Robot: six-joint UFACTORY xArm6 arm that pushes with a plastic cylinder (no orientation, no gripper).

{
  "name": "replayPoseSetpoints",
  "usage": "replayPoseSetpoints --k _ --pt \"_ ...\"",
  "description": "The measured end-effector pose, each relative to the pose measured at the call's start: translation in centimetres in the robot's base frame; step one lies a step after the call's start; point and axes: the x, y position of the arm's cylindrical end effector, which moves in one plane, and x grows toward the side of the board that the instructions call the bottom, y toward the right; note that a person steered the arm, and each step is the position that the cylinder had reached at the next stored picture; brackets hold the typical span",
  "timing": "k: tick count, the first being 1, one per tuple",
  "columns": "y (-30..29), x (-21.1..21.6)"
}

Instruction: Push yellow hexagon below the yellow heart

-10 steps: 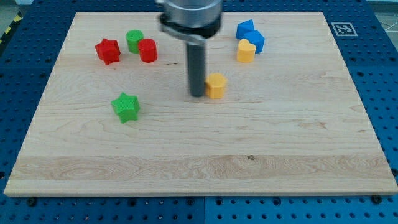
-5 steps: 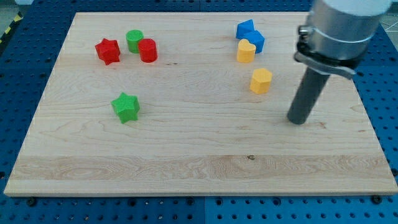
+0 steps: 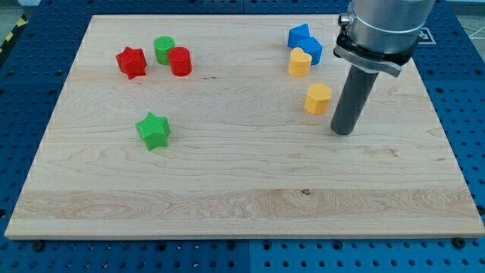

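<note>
The small yellow hexagon block is seen below the yellow heart block; my tip, a gripperless rod, is moving just right of the hexagon, apart.

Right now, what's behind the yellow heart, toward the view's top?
Two blue blocks sit just behind the yellow heart, packed close; part of the nearer one is hidden by it. The yellow hexagon sits below, my tip to its right.
</note>
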Motion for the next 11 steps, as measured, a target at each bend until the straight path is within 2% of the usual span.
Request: replayPoseSetpoints --k 2,4,7,9,11 --pt "-0.8 -2.3" --pt "-1.2 -0.3" --pt "-5.2 -4.8" --pt "-5.1 -4.4" --pt "-2.5 -4.5"
